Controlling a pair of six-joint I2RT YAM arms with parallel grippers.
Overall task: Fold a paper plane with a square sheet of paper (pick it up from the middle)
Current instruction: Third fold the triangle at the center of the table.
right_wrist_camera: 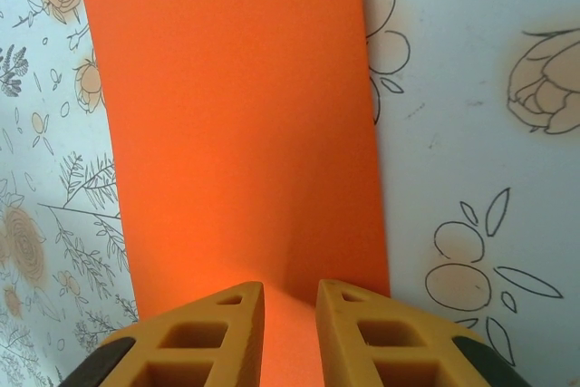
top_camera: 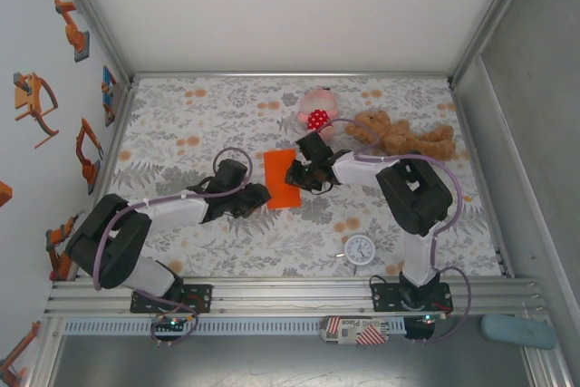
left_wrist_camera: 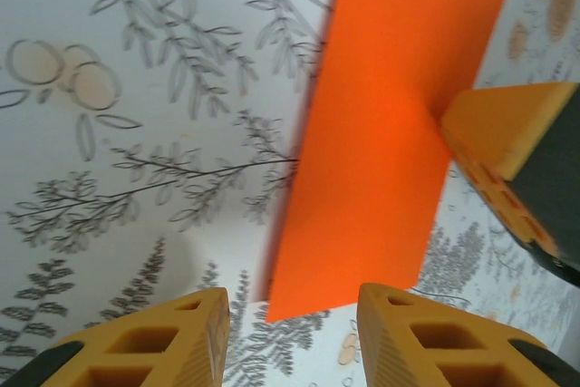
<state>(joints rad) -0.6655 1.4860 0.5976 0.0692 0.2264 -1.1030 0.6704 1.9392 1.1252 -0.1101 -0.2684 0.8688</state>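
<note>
**Orange sheet, 2 grippers on it**

Top: the square sheet of paper (top_camera: 282, 178) lies mid-table. The left gripper (top_camera: 258, 197) is at its near-left corner and the right gripper (top_camera: 299, 174) at its right edge.

Left wrist: fingers (left_wrist_camera: 172, 337) apart, sheet end just ahead. Best to close squarely on the edge.

Right wrist: fingers (right_wrist_camera: 208, 337) nearly together over the sheet; can't tell if they pinch it.

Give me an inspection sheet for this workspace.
Surface: floral-print table, flat.
Job's things: orange paper, a narrow rectangle at the centre; not yet a plane.
Clutter: pink plush and teddy at the far side; clock near the right arm's base.
Grippers: left gripper open at a corner of the paper; right gripper on the paper, jaws narrowly apart.
Cables: purple cables looped along both arms.
Surroundings: robot stickers on the left wall; blue pad beyond the rail.
</note>
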